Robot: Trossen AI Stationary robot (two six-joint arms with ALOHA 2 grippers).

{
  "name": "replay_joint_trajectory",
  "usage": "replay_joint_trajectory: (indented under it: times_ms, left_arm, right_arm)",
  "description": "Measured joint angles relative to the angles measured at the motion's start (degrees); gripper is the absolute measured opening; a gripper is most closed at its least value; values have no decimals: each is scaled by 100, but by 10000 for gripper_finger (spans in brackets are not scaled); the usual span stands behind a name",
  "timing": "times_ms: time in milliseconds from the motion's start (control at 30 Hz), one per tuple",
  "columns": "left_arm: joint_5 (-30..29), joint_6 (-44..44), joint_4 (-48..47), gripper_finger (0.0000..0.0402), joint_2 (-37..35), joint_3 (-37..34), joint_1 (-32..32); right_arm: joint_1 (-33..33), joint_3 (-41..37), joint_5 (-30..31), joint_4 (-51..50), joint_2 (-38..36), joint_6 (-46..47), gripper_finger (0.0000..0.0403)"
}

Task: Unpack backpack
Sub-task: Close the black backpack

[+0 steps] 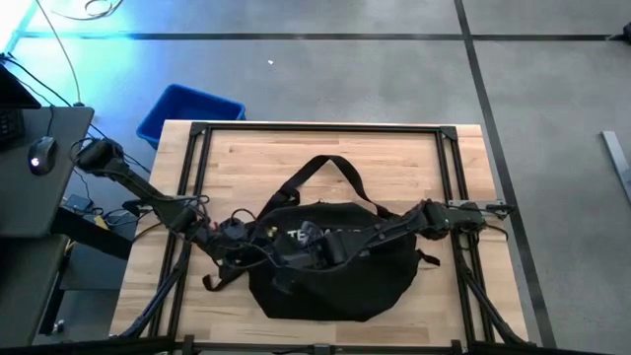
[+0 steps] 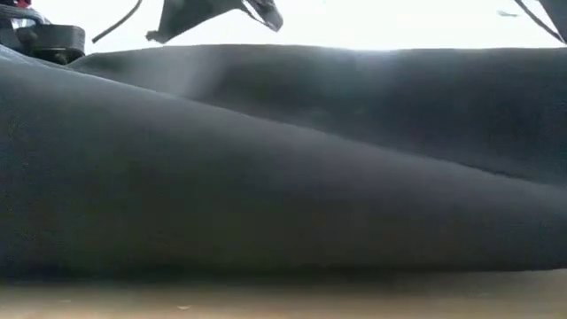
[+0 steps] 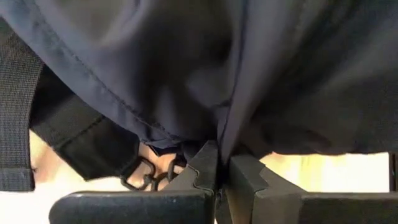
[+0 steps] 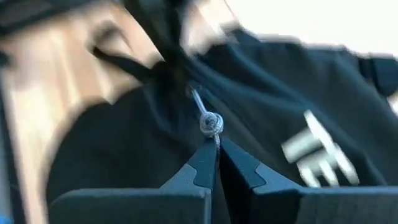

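A: While the high view takes in the whole desk (image 1: 325, 148), what do the closer cameras add?

B: Grip detail. From above, the backpack (image 1: 335, 266) is a black heap on the middle of the desk, toward its near edge, one strap looping toward the far side, with both arms reaching in over it. The left wrist view shows the left gripper (image 3: 219, 177) with its fingers together, pinching a fold of the black fabric. The right wrist view shows the right gripper (image 4: 217, 155) with fingers together on a thin grey cord that carries a small knot (a zipper pull, it seems).

A: And the low view?

B: Almost nothing but dark fabric, filling the picture above a strip of desk.

A: Any containers?

B: A blue bin (image 1: 189, 111) on the floor beyond the far-left corner; I cannot tell what is in it. The backpack's inside is hidden too.

A: Its look?

B: Black, slumped, creased, with white lettering partly showing on top.
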Motion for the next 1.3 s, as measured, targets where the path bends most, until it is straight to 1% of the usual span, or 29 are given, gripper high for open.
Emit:
replay_joint_trajectory:
  times_ms: [133, 367, 433, 500, 567, 700, 800, 967, 1067, 1133, 1200, 1300]
  left_arm:
    - [-166, -280, -496, 0, -191, 6, -170]
    - [-154, -699, -2034, 0, -413, -15, -390]
    - [-153, -741, -2349, 0, -507, -15, -483]
    - [-162, -749, -2528, 0, -590, -15, -553]
    - [-164, -734, -2567, 0, -697, -15, -591]
    - [-262, -368, -2198, 0, -925, 77, -679]
    - [-535, -63, -1820, 0, -1079, 338, -731]
    - [-984, 483, -1483, 0, -1181, 792, -733]
    - [-1124, 660, -1499, 0, -1181, 924, -729]
    - [-1137, 663, -1508, 0, -1179, 927, -729]
    - [-1137, 662, -1527, 0, -1178, 927, -729]
    - [-1135, 661, -1523, 0, -1179, 927, -729]
  right_arm:
    - [187, -4, 275, -877, -3, 733, 0]
    - [448, -4, 288, -2669, -30, 1860, 1]
    - [511, -4, 282, -3037, -30, 2069, 1]
    - [561, -72, 267, -3118, -32, 2090, 1]
    - [579, -162, 290, -2801, -69, 1959, 1]
    - [533, -166, 398, -1410, -164, 1260, 0]
    - [364, -137, 429, -347, -179, 781, 0]
    - [-77, -144, 240, 1094, -174, 190, 0]
    - [-407, -144, -180, 1830, -176, -55, 4]
    - [-631, -144, -714, 2089, -177, -10, 16]
    - [-834, -142, -1205, 2063, -175, 225, 37]
    - [-1070, -174, -1645, 1644, -148, 649, 84]
